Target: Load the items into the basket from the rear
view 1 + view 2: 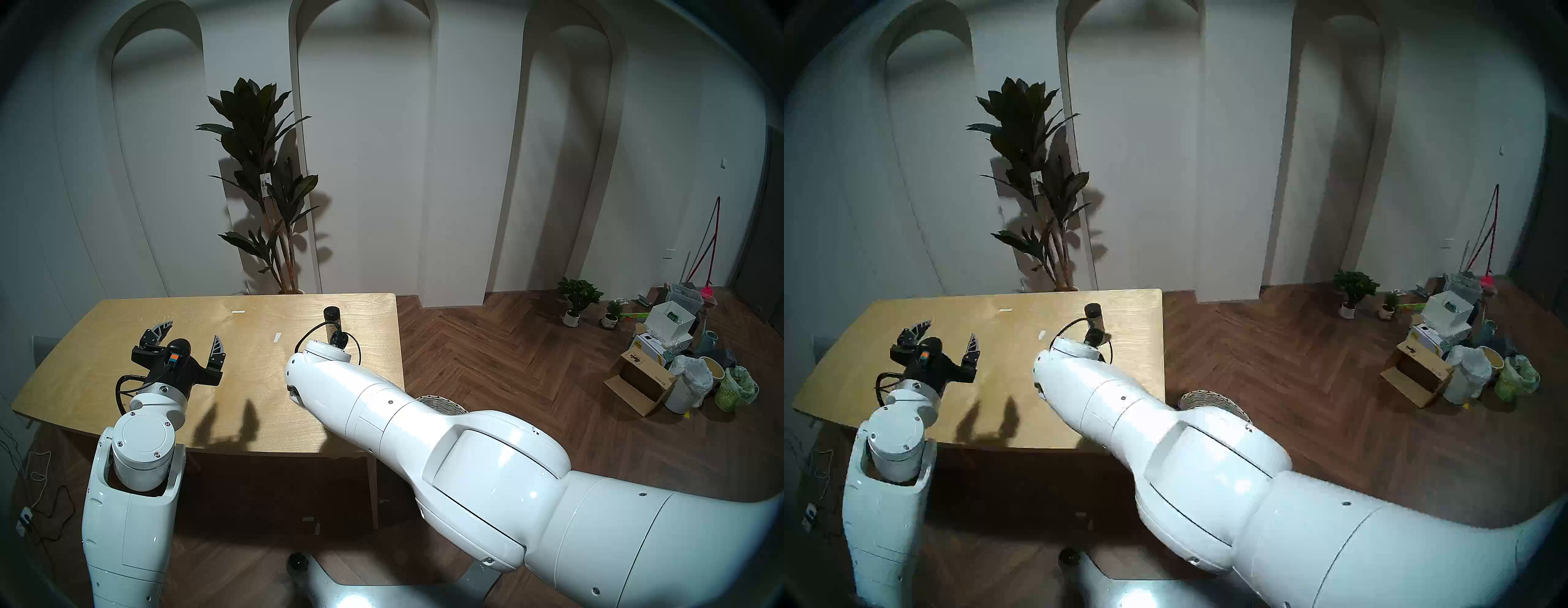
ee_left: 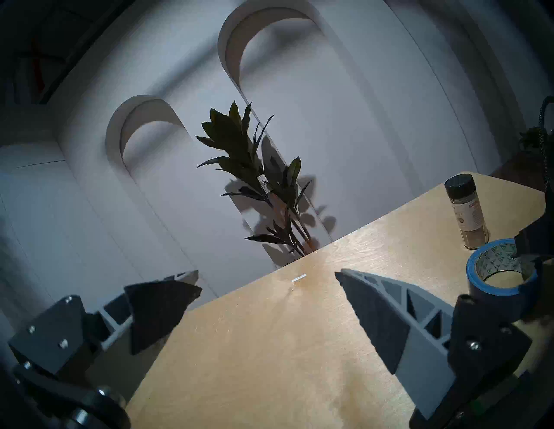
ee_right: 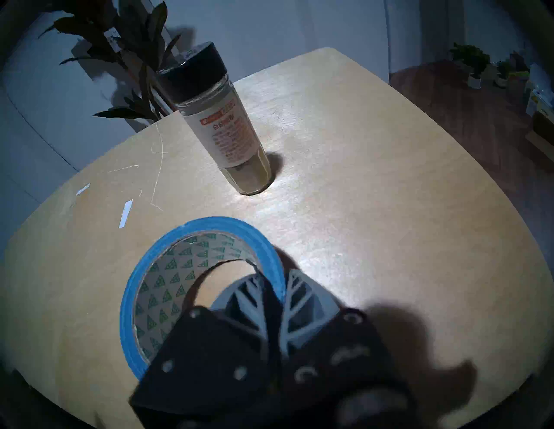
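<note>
A blue tape roll point(image 3: 209, 223) with a white core lies flat on the wooden table point(image 1: 254, 382). My right gripper point(image 3: 277, 287) is shut on the roll's near wall, one finger inside the core and one outside. In the head views my right wrist point(image 1: 326, 350) hides the roll. Just beyond it a small black-capped bottle point(image 3: 227, 131) of tan contents stands upright point(image 1: 332, 316). The left wrist view shows the tape roll point(image 2: 494, 287) and the bottle point(image 2: 467, 212) at the right. My left gripper point(image 1: 193, 333) hovers open and empty over the table's left half. The wicker basket's rim point(image 1: 441, 403) peeks out under my right arm, on the floor beside the table.
A tall potted plant point(image 1: 263, 191) stands behind the table's far edge. Two small white strips point(image 3: 126, 213) lie on the tabletop. Boxes, bags and small plants point(image 1: 662, 361) clutter the floor at the far right. Cables point(image 1: 38, 488) lie on the floor at the left.
</note>
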Controlling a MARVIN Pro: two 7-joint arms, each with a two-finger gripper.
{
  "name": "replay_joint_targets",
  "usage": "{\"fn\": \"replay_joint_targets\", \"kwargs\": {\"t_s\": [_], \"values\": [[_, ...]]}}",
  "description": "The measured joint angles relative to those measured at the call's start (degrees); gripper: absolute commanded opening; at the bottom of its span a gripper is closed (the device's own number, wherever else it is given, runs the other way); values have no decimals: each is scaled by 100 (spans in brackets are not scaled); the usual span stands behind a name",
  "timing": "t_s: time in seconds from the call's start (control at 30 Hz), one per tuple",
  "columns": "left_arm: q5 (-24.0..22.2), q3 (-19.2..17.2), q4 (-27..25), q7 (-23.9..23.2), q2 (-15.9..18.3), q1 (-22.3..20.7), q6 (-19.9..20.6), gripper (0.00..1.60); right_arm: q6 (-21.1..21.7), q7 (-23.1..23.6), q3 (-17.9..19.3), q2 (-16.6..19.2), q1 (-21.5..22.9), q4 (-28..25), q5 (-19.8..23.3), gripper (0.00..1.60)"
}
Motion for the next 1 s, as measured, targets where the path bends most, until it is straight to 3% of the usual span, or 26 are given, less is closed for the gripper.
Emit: {"fn": "replay_joint_targets", "kwargs": {"t_s": [0.47,1.0], "values": [[37,326,-25,-68,45,-133,-11,160,-173,-56,113,5,189,65,422,0],[324,799,-216,22,77,-432,175,160,-379,-1085,410,29,238,-122,934,0]]}}
